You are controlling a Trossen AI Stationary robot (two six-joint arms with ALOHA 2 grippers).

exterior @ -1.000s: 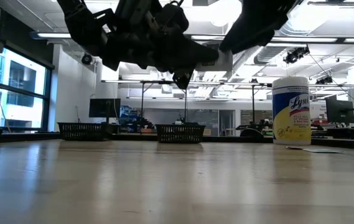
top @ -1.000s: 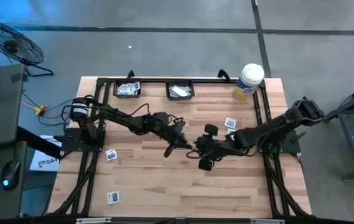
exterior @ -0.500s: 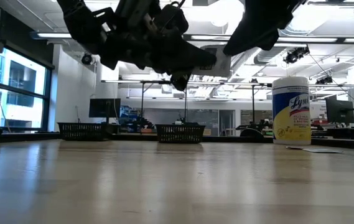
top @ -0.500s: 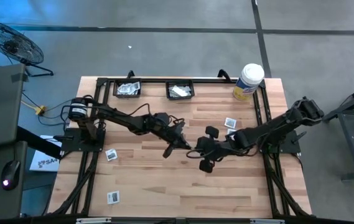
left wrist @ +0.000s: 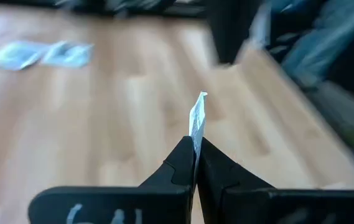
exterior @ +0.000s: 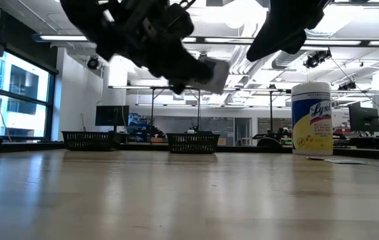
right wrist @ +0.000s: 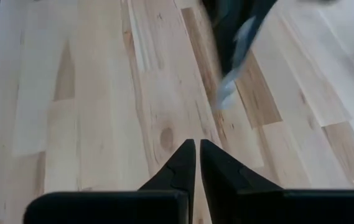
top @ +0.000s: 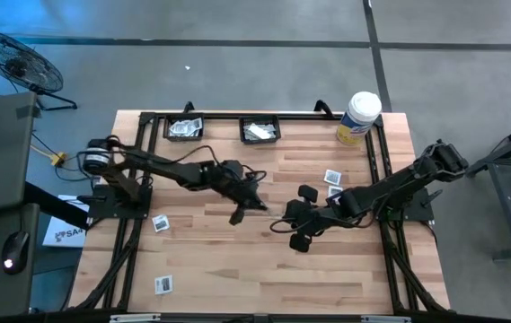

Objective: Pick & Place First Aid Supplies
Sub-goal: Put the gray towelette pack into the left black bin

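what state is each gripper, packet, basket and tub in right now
left gripper: jaws shut on a thin white packet, held above the table
right gripper: jaws shut, empty
two black mesh baskets: each holds white packets
loose square white packets: flat on the wooden table
white tub with yellow label: upright, lid on

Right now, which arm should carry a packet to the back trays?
Left. The left gripper is already shut on a white packet, held off the table, and sits nearer the two black trays. The right gripper is shut on nothing.
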